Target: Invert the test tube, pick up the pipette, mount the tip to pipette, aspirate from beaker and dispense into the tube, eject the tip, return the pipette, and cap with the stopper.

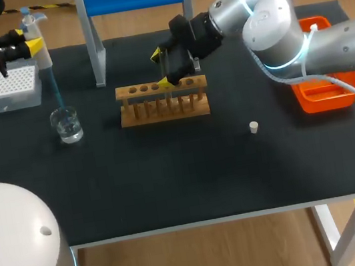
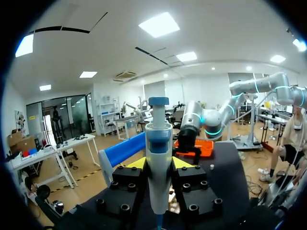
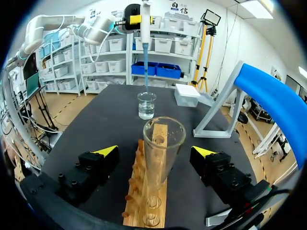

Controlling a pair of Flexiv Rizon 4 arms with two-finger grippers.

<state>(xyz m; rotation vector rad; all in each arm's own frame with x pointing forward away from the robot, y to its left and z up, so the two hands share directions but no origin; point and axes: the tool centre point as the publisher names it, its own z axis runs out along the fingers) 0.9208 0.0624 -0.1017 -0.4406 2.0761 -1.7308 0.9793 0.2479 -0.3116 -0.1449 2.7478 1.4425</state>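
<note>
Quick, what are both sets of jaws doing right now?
Left gripper: jaws closed on the pipette.
Right gripper: jaws open around the test tube, not touching it.

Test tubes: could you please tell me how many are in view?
1: the test tube stands upright in the wooden rack, between the open fingers of the right gripper; none seems hidden.

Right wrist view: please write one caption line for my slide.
Right gripper open around the upright test tube in the wooden rack; beyond, the left gripper holds the pipette over the beaker.
</note>
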